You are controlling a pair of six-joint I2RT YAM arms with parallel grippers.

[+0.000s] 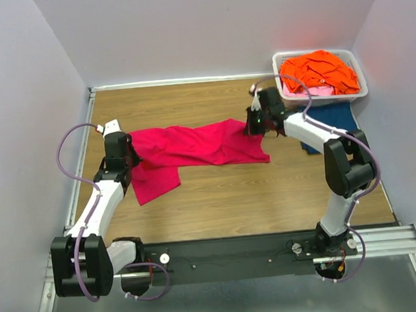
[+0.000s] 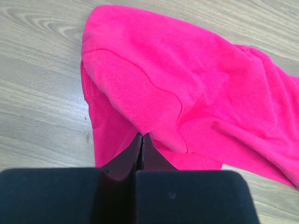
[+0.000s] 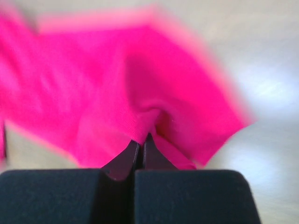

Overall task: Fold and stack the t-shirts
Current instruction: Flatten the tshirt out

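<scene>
A bright magenta-pink t-shirt (image 1: 193, 146) lies stretched across the middle of the wooden tabletop (image 1: 268, 194), running from the left of the frame toward centre right, with one flap hanging down toward lower left. The left jaws are clenched on its left end; in the left wrist view the dark tips meet on a fold of the pink cloth (image 2: 187, 93), which is held up off the wood. The right jaws pinch its upper right corner, and the right wrist view shows the cloth (image 3: 131, 88) bunched at the closed tips, though blurred. At upper right a white basket (image 1: 286, 92) holds an orange shirt (image 1: 320, 71) over a pale pink one (image 1: 319, 90). Just below the basket a dark blue shirt (image 1: 337, 115) lies flat, partly under the right arm (image 1: 348, 164).
</scene>
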